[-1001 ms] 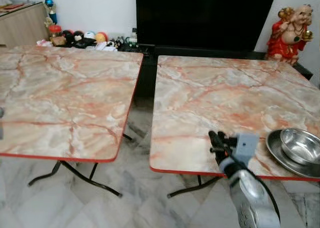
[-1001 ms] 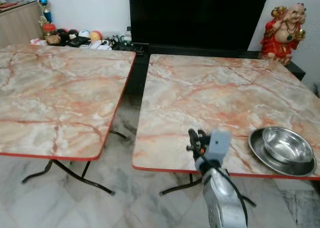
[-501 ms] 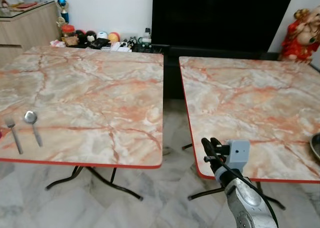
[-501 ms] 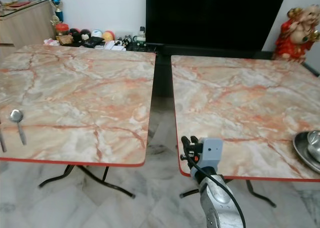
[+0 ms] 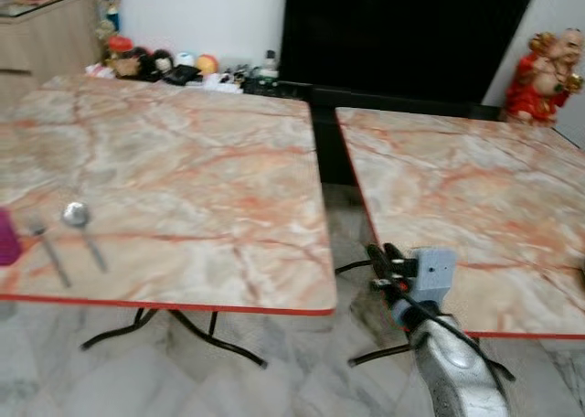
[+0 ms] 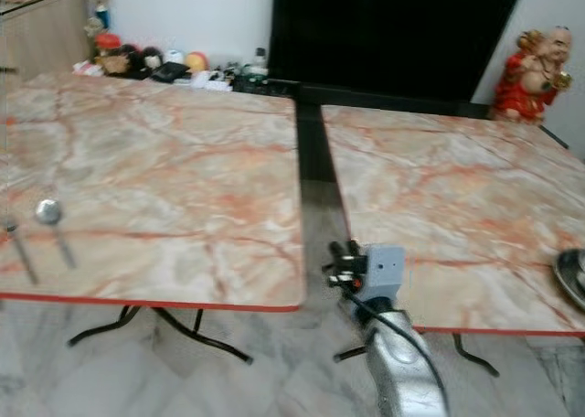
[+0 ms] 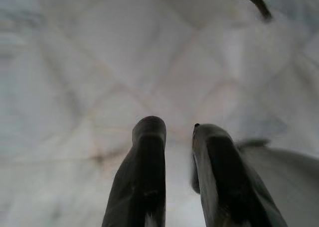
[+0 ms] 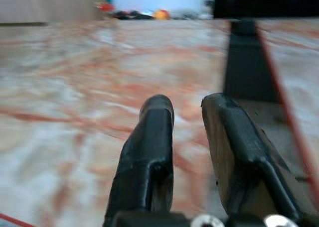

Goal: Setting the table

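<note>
Right gripper [image 5: 382, 257] held out front at 5 o'clock over the gap between 2 marble-look tables, fingers narrowly parted, holding nothing; probably just carried ready. Left gripper [image 7: 178, 162] hung toward the pale floor, fingers also narrowly apart and empty. Spoon [image 5: 82, 231] and fork [image 5: 47, 251] lay side by side at 9 o'clock near the left table's [image 5: 201, 161] front edge. Black TV, red figurine [image 5: 539, 74] at 1 o'clock.
</note>
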Tool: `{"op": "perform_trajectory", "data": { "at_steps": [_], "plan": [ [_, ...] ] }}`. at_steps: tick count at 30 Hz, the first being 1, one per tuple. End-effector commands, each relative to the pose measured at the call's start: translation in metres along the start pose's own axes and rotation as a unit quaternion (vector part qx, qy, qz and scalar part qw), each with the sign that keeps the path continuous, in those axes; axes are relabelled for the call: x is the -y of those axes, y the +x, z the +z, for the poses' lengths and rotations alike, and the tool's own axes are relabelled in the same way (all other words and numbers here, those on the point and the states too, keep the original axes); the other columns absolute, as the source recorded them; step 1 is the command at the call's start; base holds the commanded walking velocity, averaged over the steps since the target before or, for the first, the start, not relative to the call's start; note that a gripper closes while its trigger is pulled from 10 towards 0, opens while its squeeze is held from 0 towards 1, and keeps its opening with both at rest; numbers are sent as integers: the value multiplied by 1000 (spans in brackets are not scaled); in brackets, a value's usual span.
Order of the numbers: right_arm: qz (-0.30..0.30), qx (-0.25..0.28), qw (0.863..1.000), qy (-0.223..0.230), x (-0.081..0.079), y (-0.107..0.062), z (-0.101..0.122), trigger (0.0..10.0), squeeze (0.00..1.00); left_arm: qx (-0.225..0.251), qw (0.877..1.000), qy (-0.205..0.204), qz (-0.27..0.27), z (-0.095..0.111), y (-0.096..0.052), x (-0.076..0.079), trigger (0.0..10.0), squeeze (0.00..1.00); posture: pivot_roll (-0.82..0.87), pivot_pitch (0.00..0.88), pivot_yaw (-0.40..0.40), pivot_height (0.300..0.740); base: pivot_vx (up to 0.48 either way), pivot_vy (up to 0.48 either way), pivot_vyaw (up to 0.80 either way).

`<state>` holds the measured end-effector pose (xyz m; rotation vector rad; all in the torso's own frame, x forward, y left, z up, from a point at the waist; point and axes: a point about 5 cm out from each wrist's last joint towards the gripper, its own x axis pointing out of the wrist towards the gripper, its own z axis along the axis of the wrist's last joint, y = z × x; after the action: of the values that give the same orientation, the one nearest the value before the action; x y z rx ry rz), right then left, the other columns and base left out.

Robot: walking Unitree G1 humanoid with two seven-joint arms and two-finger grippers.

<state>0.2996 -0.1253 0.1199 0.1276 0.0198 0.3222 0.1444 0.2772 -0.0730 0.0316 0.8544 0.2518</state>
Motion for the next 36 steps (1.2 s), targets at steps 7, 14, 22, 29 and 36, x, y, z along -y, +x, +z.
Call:
{"op": "perform_trajectory", "data": {
  "at_steps": [7, 14, 22, 29, 36],
  "plan": [
    [-10, 9, 1000, -10, 8, -1, 5, 10000, 0, -8, 1000, -12, -2, -6, -1, 4, 10000, 0, 118, 4, -67, 740, 0, 480, 507],
    [-14, 11, 1000, -1, 8, 0, 4, 10000, 0, -7, 1000, -11, 0, -4, -1, 2, 10000, 0, 121, 5, -64, 740, 0, 480, 0],
    [-10, 15, 1000, 0, 5, 3, 5, 10000, 0, -5, 1000, -11, 1, -3, 0, 2, 10000, 0, 126, 5, -62, 740, 0, 480, 0],
    [-4, 18, 1000, -4, 3, 5, 7, 10000, 0, -5, 1000, -12, 2, -2, 0, 1, 10000, 0, 129, 3, -64, 740, 0, 480, 0],
    [0, 21, 1000, -4, 2, 7, 9, 10000, 0, -4, 1000, -14, 3, -2, 0, 1, 10000, 0, 132, 4, -67, 740, 0, 480, 0]
  ]
}}
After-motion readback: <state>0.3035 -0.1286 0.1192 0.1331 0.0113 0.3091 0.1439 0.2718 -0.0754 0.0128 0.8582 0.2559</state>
